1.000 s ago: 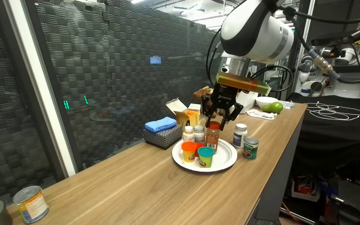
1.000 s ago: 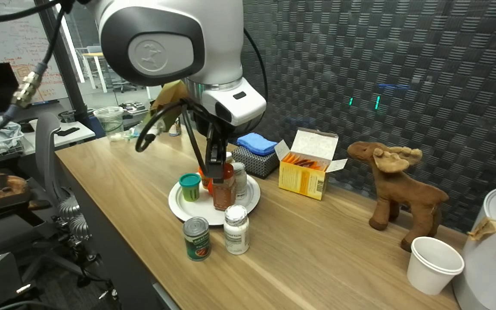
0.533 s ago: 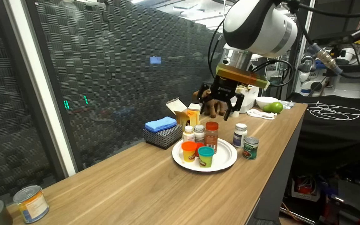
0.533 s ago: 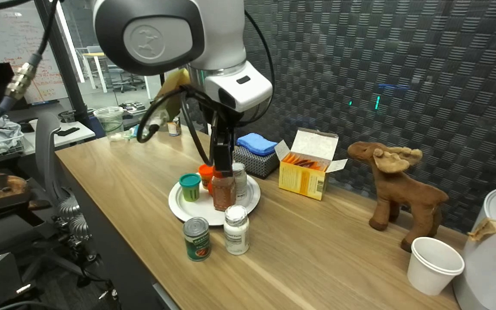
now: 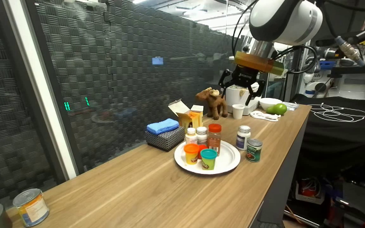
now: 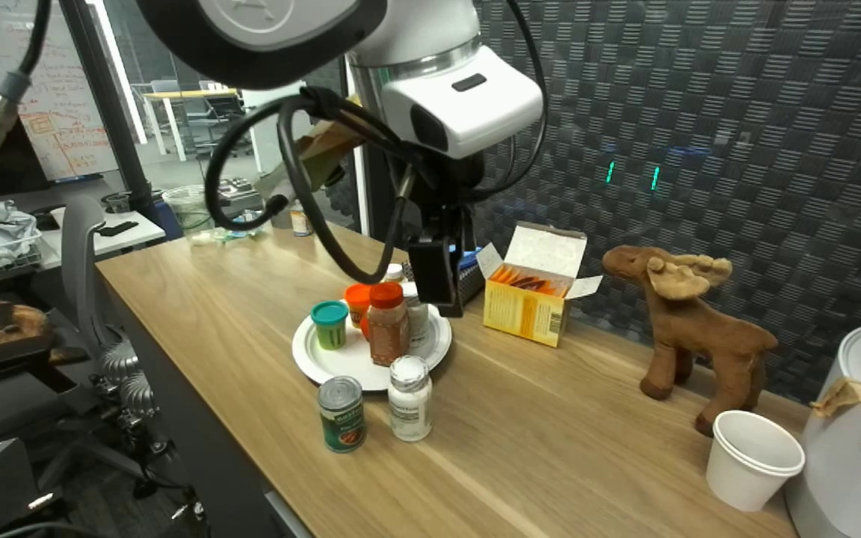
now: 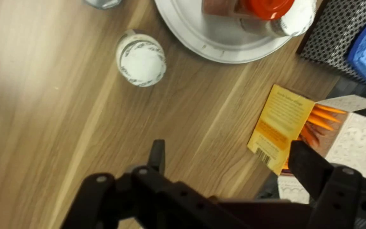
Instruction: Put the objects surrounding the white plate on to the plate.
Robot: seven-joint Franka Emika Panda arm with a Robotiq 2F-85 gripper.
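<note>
The white plate (image 5: 230,158) bears a red-capped jar (image 5: 214,139), a green tub with a teal lid (image 5: 208,160), a yellow tub with an orange lid (image 5: 191,154), a partly hidden red item (image 5: 202,151) and two white-capped bottles (image 5: 202,136). Off the plate, close to its rim, stand a white bottle (image 6: 410,400) and a green can (image 6: 341,415), both upright on the table. My gripper (image 7: 227,143) hangs high above the table, away from the plate, its jaws wide apart and nothing between them. In the wrist view only the can's edge (image 7: 103,2) shows.
An open yellow box (image 6: 524,310) stands near the wall, below my gripper's right side in the wrist view. Beside it a blue cloth (image 5: 163,126) lies on a patterned box (image 5: 166,139). A toy moose (image 6: 699,329) and white cups (image 6: 752,463) stand farther along.
The fingers were around the red-capped jar's top one second ago. They have spread wide, and the gripper has risen and moved off the plate, leaving the jar standing there.
</note>
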